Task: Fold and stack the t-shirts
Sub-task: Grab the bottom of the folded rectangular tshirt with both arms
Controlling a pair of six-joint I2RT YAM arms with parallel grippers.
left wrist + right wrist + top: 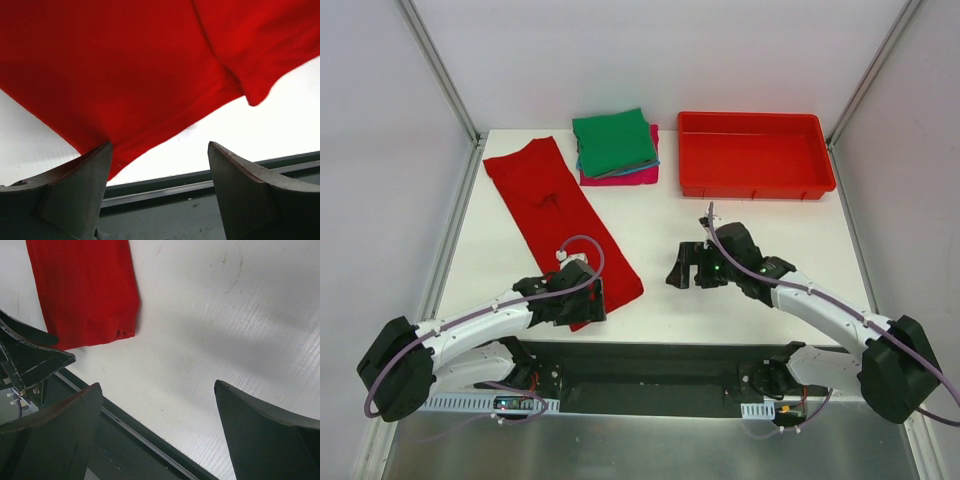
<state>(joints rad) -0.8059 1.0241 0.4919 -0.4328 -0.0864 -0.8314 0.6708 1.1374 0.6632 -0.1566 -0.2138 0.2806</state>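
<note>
The large red t-shirt (560, 215) lies folded into a long strip, running from the far left of the table to its near edge. A stack of folded shirts stands at the back: green (614, 142) on top, teal-blue (584, 168) under it and magenta-pink (620, 178) at the bottom. My left gripper (582, 300) is open over the strip's near end; in the left wrist view the red cloth (130, 65) reaches its left finger (75, 190). My right gripper (686, 268) is open and empty over bare table, right of the strip's end (85, 295).
A rigid red plastic bin (754, 154) stands at the back right, empty. The white table (660, 240) ends in a dark rail at the near edge (150, 445). Metal frame posts rise at the back corners.
</note>
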